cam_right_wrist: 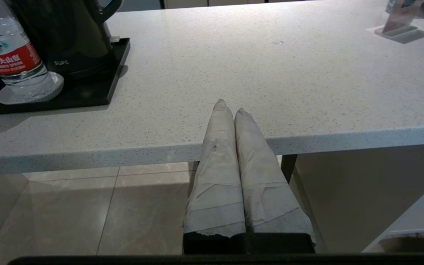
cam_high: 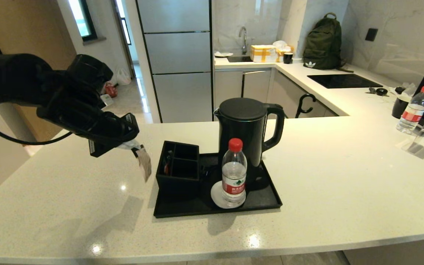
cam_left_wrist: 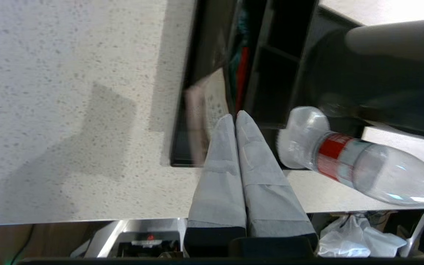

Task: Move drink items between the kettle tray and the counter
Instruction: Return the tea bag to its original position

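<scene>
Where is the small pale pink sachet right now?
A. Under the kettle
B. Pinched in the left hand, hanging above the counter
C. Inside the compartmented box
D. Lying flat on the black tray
B: the left hand is shut on the small pale pink sachet, which dangles above the off-white speckled stone counter, beside the black compartmented box.

Left hand pinched on the pale sachet above counter, beside compartmented box.
</scene>
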Available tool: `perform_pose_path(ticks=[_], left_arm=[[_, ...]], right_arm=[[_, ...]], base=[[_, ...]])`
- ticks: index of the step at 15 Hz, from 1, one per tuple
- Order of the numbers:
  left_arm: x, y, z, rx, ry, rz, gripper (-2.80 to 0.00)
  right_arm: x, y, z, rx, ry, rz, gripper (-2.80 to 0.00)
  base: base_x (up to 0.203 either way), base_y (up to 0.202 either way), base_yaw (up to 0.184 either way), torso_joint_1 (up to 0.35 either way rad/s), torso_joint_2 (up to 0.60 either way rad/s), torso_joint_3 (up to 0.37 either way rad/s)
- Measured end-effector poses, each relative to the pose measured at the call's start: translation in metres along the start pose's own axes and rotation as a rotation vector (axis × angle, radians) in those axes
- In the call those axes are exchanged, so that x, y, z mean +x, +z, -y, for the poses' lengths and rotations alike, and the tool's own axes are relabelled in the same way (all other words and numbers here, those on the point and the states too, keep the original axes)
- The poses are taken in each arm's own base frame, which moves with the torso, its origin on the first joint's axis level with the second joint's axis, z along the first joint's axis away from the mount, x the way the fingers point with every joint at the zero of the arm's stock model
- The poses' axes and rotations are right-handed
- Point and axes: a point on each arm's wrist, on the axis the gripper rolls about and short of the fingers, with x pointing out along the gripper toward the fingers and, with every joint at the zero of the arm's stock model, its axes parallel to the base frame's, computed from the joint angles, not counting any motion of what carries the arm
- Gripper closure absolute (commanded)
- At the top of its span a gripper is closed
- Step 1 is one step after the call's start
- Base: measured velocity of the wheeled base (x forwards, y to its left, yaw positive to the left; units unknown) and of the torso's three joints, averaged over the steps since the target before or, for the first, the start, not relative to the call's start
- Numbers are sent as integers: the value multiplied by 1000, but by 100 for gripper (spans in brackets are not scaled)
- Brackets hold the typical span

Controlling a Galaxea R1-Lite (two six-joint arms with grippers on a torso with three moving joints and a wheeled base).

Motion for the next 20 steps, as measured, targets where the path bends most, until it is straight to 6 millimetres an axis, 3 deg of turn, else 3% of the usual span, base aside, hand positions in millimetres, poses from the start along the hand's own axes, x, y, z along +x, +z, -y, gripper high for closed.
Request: perform_pose_path(ticks=[5, 7, 11, 15, 20], left_arm=[[-21, 1, 10, 10, -52, 52, 0], [-29, -1, 26, 28, -100, 70, 0], [-27, -8, 45, 65, -139, 56, 0], [3, -19, 63, 112, -137, -15, 0], [47, -19, 77, 123, -101, -28, 0]], right_arm=[[0, 0, 0, 0, 0, 0, 0], [0, 0, 0, 0, 0, 0, 0], [0, 0, 0, 0, -1, 1, 0], [0, 0, 0, 0, 0, 0, 0], [0, 0, 0, 0, 1, 0, 0]], base=[[0, 0, 0, 0, 0, 0], [0, 0, 0, 0, 0, 0], [0, 0, 0, 0, 0, 0], [0, 0, 0, 0, 0, 0], [0, 0, 0, 0, 0, 0]])
